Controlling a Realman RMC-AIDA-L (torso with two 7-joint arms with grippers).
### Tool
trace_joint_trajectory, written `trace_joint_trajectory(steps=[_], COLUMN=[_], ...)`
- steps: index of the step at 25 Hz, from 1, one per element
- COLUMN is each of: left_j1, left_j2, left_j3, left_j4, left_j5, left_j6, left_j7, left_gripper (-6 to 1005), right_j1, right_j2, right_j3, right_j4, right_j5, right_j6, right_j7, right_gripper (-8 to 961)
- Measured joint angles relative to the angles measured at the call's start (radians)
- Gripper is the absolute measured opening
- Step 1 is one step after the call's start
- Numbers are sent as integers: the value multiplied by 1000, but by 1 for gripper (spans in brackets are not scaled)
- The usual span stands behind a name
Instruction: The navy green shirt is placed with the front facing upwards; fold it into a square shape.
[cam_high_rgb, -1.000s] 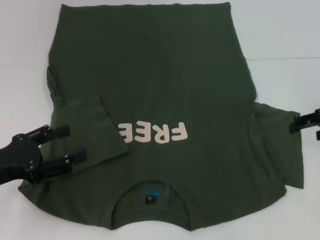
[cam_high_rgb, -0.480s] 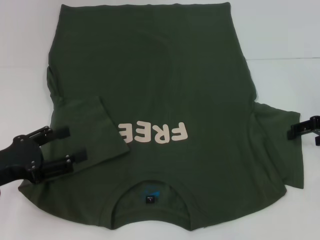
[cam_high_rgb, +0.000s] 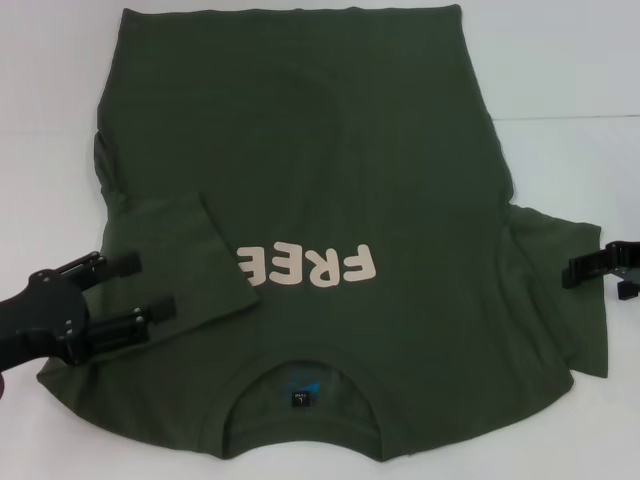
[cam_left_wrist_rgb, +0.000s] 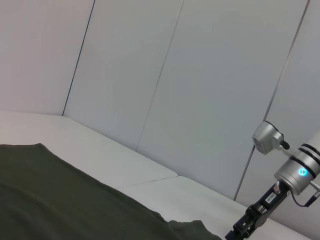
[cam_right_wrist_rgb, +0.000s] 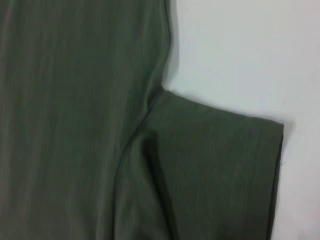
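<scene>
Your left claw (cam_high_rgb: 147, 288) hovers with fingers spread wide over the folded-in left sleeve. The navy green shirt (cam_high_rgb: 330, 180) lies front-up on the white table (cam_high_rgb: 570, 70). Your right claw (cam_high_rgb: 580, 268) reaches the right sleeve's edge; the claw is wide open.

the navy green shirt (cam_high_rgb: 330, 170) is showing a plain dark olive green all over, with cream "free" lettering (cam_high_rgb: 306, 264) standing out on its front. inside the round neck a small dark label (cam_high_rgb: 299, 398) is sitting below a patch of blue print. the table (cam_high_rgb: 560, 70) underneath is appearing white. the left gripper (cam_high_rgb: 140, 285) and right gripper (cam_high_rgb: 585, 268) are looking black.
</scene>
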Motion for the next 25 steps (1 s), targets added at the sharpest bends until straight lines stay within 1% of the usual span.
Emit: trace_joint_trajectory(steps=[25], left_j1=[-5], left_j2=[-2], left_j3=[0], left_j4=[-14], left_j5=[-2], left_j6=[-3], left_j7=[1], left_gripper=[904], right_j1=[4], right_j2=[7], right_j3=[10], right_j4=[30], right_j5=[13], right_j6=[19], right_j7=[4], right_gripper=[920])
